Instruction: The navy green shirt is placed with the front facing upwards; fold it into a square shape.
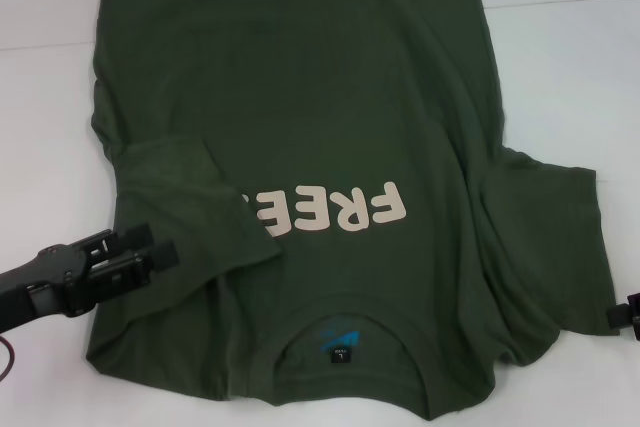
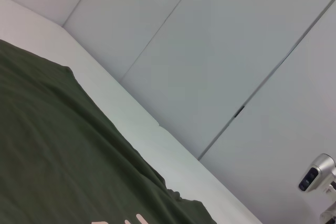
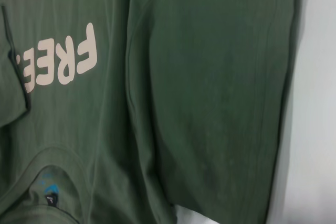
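Nearest, the shirt lies face up on the white table, collar close, its left sleeve folded over the lettering beside the left gripper with jaws apart, soft limp cloth best pinched at hems, while the right gripper barely shows, jaws unclear.

L arm is black, w/ a blocky black pincer at 8 o'clock and a thin dark red cable under it. R pincer: just a small black bit at 3 o'clock.
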{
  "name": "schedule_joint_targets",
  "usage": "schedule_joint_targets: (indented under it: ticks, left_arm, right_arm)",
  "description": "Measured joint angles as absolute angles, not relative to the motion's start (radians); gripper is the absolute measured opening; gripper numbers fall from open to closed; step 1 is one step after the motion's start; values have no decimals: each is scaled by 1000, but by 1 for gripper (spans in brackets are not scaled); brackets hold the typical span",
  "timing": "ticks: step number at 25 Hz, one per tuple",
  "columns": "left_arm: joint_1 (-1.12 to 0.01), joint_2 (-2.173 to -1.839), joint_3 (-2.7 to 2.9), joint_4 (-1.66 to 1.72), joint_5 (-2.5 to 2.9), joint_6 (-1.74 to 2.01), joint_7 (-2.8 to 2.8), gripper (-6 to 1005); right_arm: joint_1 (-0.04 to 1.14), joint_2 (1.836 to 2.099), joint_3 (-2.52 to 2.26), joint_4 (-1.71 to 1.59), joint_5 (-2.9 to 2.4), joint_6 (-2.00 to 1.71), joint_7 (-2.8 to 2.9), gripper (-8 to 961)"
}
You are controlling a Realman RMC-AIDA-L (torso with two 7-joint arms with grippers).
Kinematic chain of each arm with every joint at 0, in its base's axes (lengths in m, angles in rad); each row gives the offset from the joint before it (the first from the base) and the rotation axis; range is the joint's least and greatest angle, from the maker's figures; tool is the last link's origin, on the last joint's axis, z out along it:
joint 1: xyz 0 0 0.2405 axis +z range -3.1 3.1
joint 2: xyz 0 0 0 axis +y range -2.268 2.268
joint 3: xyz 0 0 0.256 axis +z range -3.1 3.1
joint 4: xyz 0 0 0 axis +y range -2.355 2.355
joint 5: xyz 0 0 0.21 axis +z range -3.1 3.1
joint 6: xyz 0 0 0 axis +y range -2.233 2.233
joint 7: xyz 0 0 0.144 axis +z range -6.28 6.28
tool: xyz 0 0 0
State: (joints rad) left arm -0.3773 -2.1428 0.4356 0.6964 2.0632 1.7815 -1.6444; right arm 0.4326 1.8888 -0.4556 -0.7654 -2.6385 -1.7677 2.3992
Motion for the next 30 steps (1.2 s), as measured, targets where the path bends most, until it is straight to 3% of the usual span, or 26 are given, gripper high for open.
schedule_joint_targets:
  ticks: [30]
  left_arm:
    - [-372, -2143, 436, 696, 2063, 1775, -1644, 768]
  right_arm:
    - [446, 1899, -454, -755, -2638, -1761, 2401, 609]
